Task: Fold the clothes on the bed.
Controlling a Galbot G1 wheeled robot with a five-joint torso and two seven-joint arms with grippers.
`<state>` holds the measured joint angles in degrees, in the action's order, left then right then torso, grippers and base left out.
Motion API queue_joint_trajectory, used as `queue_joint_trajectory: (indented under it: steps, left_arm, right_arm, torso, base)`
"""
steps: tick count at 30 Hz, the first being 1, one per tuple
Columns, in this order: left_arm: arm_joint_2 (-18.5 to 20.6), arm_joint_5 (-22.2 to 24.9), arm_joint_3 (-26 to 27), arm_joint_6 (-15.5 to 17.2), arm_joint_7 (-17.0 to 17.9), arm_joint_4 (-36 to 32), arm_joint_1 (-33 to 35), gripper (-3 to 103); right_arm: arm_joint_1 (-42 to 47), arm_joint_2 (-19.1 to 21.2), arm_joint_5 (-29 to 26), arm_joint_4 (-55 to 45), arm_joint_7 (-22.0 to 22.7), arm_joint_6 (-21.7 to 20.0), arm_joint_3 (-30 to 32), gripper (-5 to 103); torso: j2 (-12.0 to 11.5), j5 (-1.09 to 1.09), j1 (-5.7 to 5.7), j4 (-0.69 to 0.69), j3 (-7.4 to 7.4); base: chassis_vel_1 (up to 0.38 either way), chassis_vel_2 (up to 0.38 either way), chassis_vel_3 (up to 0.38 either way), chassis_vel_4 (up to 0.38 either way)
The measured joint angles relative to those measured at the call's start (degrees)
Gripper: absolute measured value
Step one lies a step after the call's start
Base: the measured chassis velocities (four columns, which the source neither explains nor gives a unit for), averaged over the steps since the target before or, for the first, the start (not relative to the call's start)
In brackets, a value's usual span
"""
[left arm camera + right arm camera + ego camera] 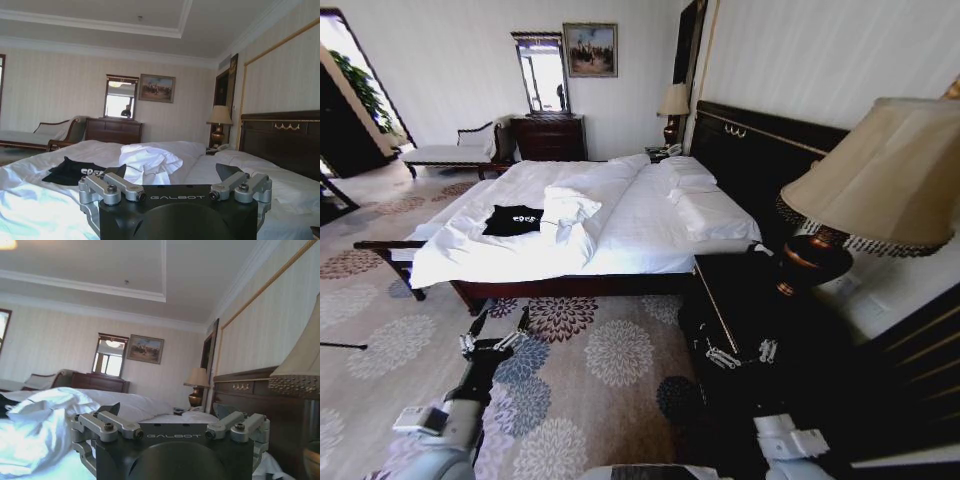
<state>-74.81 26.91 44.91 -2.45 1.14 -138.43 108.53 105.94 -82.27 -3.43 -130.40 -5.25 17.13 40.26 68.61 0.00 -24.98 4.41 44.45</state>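
The clothes, a black T-shirt (513,220) with white lettering, lie flat near the foot end of the white bed (650,225), beside a bunched white cloth. My left gripper (499,322) is open above the carpet, short of the bed's side and apart from the shirt. In the left wrist view the shirt (75,171) lies on the bed (30,200) beyond the open left gripper (172,172). My right gripper (742,353) hangs in front of the dark nightstand. The right wrist view shows it open (167,410), holding nothing.
A dark nightstand (740,300) with a big shaded lamp (880,180) stands close on my right. Flower-patterned carpet (600,360) lies between me and the bed. A cushioned bench (445,153) and a dresser (550,137) with a mirror line the far wall.
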Motion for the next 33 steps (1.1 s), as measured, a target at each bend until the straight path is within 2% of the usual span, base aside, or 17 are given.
queue_joint_trajectory:
  steps: [4,9,17,25,33]
  left_arm:
    - [-0.4,-0.4,-0.1,-0.1,0.0,-0.6,-0.1,100]
    - [-1.0,1.1,1.2,-0.4,-0.3,-1.6,1.3,100]
    - [-2.4,4.2,1.6,-2.4,-2.4,-3.5,2.4,100]
    - [-3.2,0.5,1.4,-2.6,-2.7,-2.2,1.4,100]
    - [-3.9,0.0,1.0,-2.5,-1.9,-1.9,2.0,100]
  right_arm:
    - [-2.4,5.6,-5.4,1.9,3.6,-1.1,1.7,100]
    - [-3.9,8.1,-9.7,2.4,5.0,-1.6,2.1,100]
    - [-4.0,9.2,-11.5,-0.4,4.8,-3.9,2.3,100]
    - [-1.5,8.3,-11.7,-2.0,2.2,-5.1,2.2,100]
    - [-0.8,7.4,-10.4,-1.7,1.6,-5.3,2.0,100]
  torso:
    - [0.0,0.01,0.0,0.0,0.0]
    - [0.0,0.01,0.0,0.0,0.0]
    - [0.0,0.0,0.0,0.0,0.0]
    - [0.0,0.0,0.0,0.01,0.0]
    - [0.0,0.0,0.0,0.01,0.0]
  base:
    - [0.0,0.0,0.0,0.0]
    - [0.0,0.0,0.0,0.0]
    - [0.0,0.0,0.0,0.0]
    - [0.0,0.0,0.0,0.0]
    - [0.0,0.0,0.0,0.0]
